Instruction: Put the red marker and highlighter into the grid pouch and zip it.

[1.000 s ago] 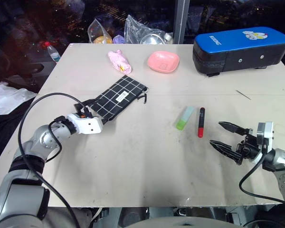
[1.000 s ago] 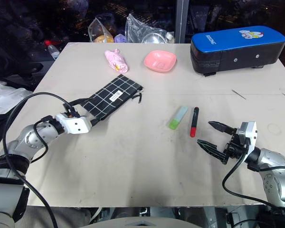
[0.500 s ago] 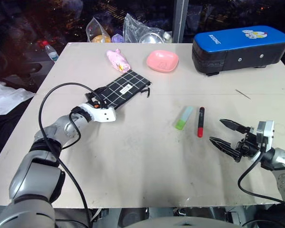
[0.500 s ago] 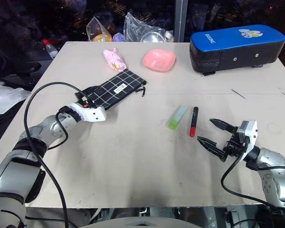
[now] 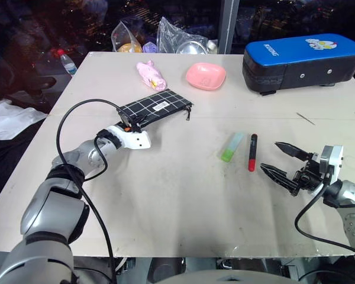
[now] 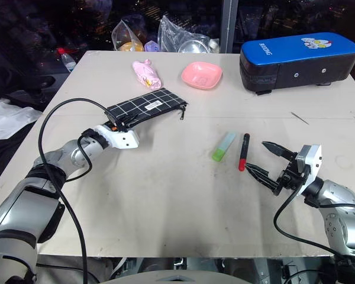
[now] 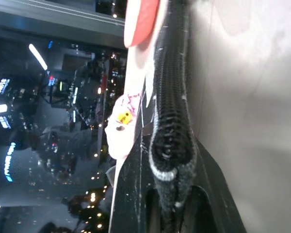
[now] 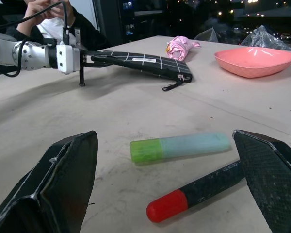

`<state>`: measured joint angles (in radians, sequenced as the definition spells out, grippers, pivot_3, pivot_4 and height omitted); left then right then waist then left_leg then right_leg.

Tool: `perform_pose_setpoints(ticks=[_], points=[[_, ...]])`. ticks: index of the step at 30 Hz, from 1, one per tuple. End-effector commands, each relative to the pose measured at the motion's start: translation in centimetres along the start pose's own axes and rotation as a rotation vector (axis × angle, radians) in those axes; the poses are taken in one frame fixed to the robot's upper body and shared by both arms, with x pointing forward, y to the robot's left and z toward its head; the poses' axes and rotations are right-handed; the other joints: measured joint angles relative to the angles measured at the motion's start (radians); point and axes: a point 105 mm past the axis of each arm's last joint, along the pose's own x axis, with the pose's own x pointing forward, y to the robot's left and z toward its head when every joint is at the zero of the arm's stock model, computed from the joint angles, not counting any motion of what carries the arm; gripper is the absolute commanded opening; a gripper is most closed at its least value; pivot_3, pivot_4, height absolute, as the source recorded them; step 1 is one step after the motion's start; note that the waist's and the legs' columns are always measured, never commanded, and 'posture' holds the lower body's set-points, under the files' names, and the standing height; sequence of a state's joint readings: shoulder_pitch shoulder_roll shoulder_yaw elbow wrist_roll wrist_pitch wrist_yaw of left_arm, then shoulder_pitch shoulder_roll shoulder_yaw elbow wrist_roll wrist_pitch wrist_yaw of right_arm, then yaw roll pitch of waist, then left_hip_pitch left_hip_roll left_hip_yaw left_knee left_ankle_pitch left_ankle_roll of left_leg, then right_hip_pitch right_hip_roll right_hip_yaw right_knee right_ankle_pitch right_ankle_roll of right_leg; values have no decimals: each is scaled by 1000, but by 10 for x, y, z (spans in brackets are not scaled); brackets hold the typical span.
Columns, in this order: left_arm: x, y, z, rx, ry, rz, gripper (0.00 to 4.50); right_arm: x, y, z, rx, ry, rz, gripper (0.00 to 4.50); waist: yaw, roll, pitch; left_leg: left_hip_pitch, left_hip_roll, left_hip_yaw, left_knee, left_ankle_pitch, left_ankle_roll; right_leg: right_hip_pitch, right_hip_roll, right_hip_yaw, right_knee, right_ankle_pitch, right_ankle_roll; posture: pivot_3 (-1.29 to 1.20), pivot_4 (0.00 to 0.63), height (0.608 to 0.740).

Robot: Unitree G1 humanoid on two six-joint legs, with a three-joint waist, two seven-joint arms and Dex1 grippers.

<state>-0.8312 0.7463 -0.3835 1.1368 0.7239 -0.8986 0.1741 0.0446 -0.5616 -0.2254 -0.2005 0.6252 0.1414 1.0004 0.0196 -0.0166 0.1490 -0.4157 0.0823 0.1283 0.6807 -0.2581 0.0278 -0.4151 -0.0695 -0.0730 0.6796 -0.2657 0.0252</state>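
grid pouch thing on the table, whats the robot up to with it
The left gripper is shut on one end of the grid pouch, lifting that end off the table while the zipper-pull end rests down. The right gripper hangs open just short of the red marker and highlighter, which lie side by side on the table, neither picked up yet. Nothing has gone into the pouch.

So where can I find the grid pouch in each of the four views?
Left eye view: grid pouch, upper left of centre, one end pinched in the left hand.
Right eye view: same place on the table.
Left wrist view: seen edge-on, between the fingers.
Right wrist view: far across the table.
Shared landmark: the pink bowl beyond it.
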Motion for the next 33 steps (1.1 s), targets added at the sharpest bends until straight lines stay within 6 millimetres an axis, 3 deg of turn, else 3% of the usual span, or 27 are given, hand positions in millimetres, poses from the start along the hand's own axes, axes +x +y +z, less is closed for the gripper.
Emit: perform_pose_setpoints(ticks=[1, 7, 11, 18, 27, 31, 32, 33], points=[[2, 15, 8, -51, -44, 68, 55, 2, 0, 15, -60, -41, 9, 4500, -3, 0, 0, 0, 0, 0, 0, 0, 0, 0, 0, 0, 0, 0, 0, 0, 150, 717], [6, 34, 33, -282, -140, 169, 55, 29, -7, 15, -50, -44, -71, 4500, -10, -1, 0, 0, 2, 1, 1, 0, 0, 0, 1, 0, 1, 0, 0, 0, 150, 717], [7, 29, 65, -396, -205, 154, 55, 67, -15, 15, -17, -22, -147, 4500, -15, 0, 1, 0, 3, 1, 3, 0, -1, 0, 2, 0, 2, 0, 0, 0, 150, 717], [4, 13, 100, -442, -211, 90, 55, 123, -29, 3, -10, 152, -195, 4500, -15, 0, 1, 0, 3, 1, 4, 0, -1, -1, 3, 1, 3, 0, 0, 0, 150, 717], [-4, -10, 111, -459, -196, 43, 55, 166, -34, 1, 66, 183, -180, 4500, -10, 0, 1, 0, 4, 1, 3, 0, -1, -1, 3, 1, 2, 0, 0, 0, 150, 717], [-4, -12, 111, -445, -200, 34, 55, 174, -41, 2, 58, 171, -198, 4500, -8, 0, 0, 0, 4, 1, 3, 0, -1, -1, 4, 1, 2, 0, 0, 0, 150, 717], [-4, -12, 112, -444, -200, 33, 0, 175, -42, 3, 58, 163, -202, 4009, -7, 0, 0, -1, 4, 1, 3, 0, -1, -1, 4, 1, 2, 0, 0, 0, 150, 717], [-4, -13, 112, -443, -201, 31, 0, 175, -44, 2, 54, 163, -206, 3796, -7, 0, 0, -1, 4, 1, 3, 0, -1, -1, 4, 1, 2, 0, 0, 0, 150, 717]])
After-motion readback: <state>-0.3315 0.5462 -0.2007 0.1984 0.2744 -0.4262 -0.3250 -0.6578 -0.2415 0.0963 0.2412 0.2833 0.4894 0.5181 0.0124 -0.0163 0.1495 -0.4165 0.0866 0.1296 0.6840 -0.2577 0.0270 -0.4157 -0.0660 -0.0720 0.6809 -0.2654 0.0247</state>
